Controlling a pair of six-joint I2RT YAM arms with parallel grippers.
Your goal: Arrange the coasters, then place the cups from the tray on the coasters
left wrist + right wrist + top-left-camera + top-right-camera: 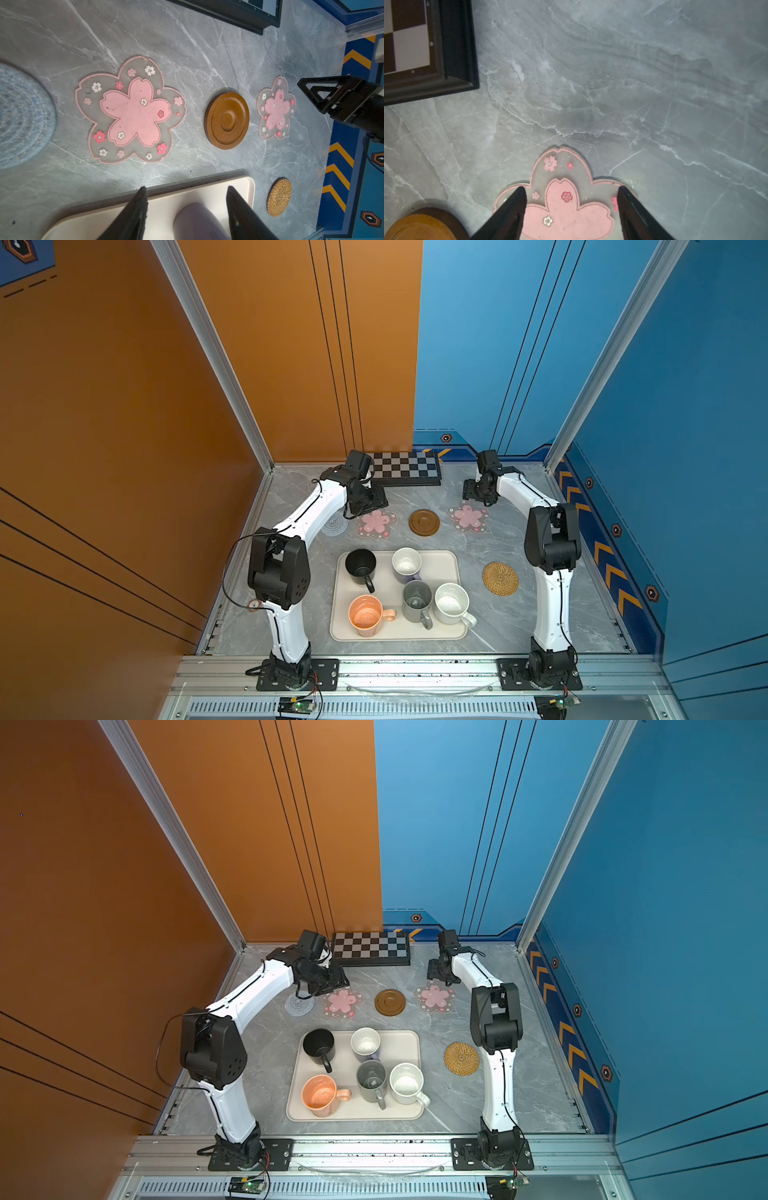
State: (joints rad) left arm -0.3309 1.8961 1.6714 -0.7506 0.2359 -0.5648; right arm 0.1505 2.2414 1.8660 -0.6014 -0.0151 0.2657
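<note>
Four coasters (424, 522) sit lined up behind the tray (444, 570), presumably spots for its cups (365, 616) (rattan coaster (500, 578) strays beside it), left end effector (186, 188) and right end effector (571, 188) both spread, empty.

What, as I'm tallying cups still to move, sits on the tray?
Five upright mugs stand on the tray: black mug, lavender mug, grey mug, white speckled mug, orange-peach mug. Its remaining floor is bare; what lies under each mug is covered.

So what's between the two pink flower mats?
The round brown wooden coaster lies flat between them, touching neither; both top views show it.
</note>
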